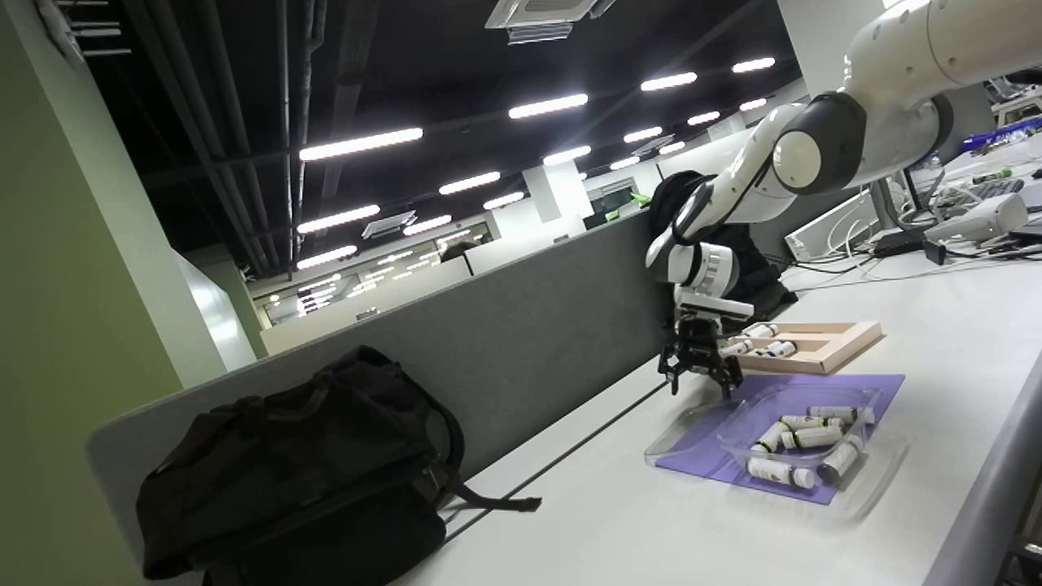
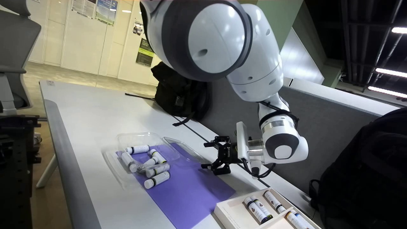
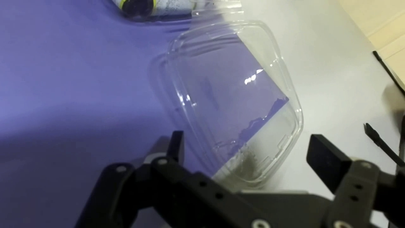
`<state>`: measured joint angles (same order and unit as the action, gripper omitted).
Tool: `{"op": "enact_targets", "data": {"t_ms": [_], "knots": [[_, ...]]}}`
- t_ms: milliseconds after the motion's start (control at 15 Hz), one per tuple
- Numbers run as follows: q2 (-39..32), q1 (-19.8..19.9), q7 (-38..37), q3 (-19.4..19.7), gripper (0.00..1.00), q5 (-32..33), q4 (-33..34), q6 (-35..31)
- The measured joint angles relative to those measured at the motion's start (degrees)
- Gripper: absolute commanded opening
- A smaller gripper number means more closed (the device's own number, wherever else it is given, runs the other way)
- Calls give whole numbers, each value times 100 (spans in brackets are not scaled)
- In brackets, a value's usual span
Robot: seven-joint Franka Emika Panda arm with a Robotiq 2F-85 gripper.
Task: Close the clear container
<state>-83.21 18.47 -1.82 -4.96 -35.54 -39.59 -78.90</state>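
The clear container [image 1: 745, 440] stands partly on the purple mat [image 2: 197, 194]; its bare wall shows in an exterior view [image 2: 141, 137]. Several whitish vials [image 1: 814, 437] lie in it or show through it. A clear lid flap lies open on the partition side, in both exterior views [image 1: 684, 443] [image 2: 187, 149], and fills the middle of the wrist view [image 3: 231, 91]. Another clear flap or sheet [image 1: 883, 480] lies on the opposite side. My gripper [image 3: 251, 155] is open and empty. In the wrist view its fingers are either side of the flap's near end, apart from it.
A light wooden tray [image 1: 838, 346] with several vials stands beside the mat. A grey partition [image 1: 562, 317] runs along the table behind the gripper. Black backpacks [image 1: 326, 472] rest against it. A table edge [image 2: 68, 165] lies on the opposite side.
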Motion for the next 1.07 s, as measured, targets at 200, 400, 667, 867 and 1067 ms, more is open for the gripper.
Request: {"op": "enact_targets", "data": {"t_ms": [200, 400, 667, 867, 1067], "knots": [[-25, 6, -177, 0, 100, -105, 0, -37], [-55, 20, -364, -17, 100, -179, 5, -38], [-63, 79, -600, -89, 100, -190, -1, -38], [-63, 94, -697, -100, 100, -192, -16, -41], [-65, 93, -711, -117, 100, -169, -43, 44]]}}
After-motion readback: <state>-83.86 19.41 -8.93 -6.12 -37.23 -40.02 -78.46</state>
